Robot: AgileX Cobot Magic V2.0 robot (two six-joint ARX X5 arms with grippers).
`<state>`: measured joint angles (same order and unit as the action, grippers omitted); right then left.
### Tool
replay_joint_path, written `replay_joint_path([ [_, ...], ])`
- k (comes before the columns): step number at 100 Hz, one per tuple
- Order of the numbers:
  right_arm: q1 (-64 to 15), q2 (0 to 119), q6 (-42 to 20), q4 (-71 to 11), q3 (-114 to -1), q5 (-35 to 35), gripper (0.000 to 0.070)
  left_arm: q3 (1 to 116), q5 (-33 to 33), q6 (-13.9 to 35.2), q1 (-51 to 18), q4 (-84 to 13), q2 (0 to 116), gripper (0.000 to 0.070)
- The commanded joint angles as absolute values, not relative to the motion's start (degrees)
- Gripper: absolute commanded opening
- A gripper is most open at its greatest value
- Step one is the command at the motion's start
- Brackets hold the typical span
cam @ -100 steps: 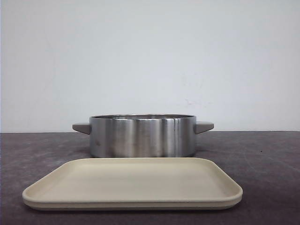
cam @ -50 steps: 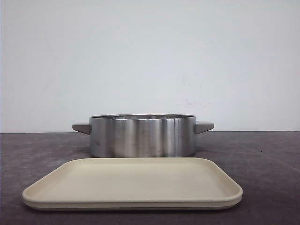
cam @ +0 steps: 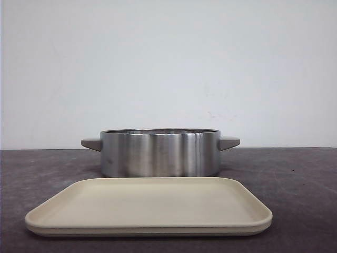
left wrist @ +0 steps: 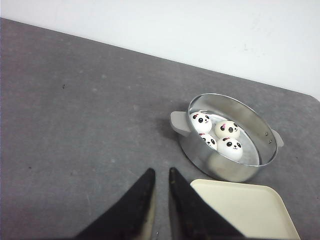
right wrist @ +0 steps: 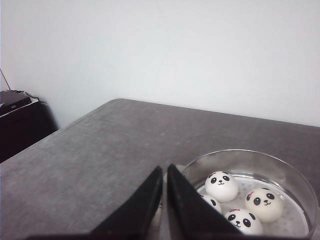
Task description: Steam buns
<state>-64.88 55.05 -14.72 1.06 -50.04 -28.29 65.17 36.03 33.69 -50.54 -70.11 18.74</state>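
Steel pot (cam: 160, 153) stands on grey table (cam: 295, 179), grey handles at 9 and 3 o'clock. Cream tray (cam: 148, 205) lies bare just in front of it, at the pot's 6 o'clock. Four panda-faced buns (left wrist: 218, 135) sit clustered together inside the pot, on its floor; one is cream-tinted, the rest white. Left gripper (left wrist: 161, 176) hangs above bare table, fingers nearly together, narrow gap, nothing held. Right gripper (right wrist: 165, 172) hangs near the pot rim, fingers almost closed, holding nothing.
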Motion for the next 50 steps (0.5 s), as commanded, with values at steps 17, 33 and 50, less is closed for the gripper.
replay_joint_path([
  [17, -62.81, 49.76, -14.09, 1.54, -49.28, -28.34, 0.0009, 65.84, 36.03, 33.71, -51.13, -69.56, 19.05, 0.0],
  [33, -56.93, 39.48, -11.09, 1.69, -39.77, -25.96, 0.0009, 65.84, 36.03, 33.71, -51.13, -69.58, 19.05, 0.0],
  [50, -47.2, 26.11, -11.07, 2.2, -25.39, -21.61, 0.0009, 65.84, 36.03, 33.71, -51.13, -69.56, 19.05, 0.0],
])
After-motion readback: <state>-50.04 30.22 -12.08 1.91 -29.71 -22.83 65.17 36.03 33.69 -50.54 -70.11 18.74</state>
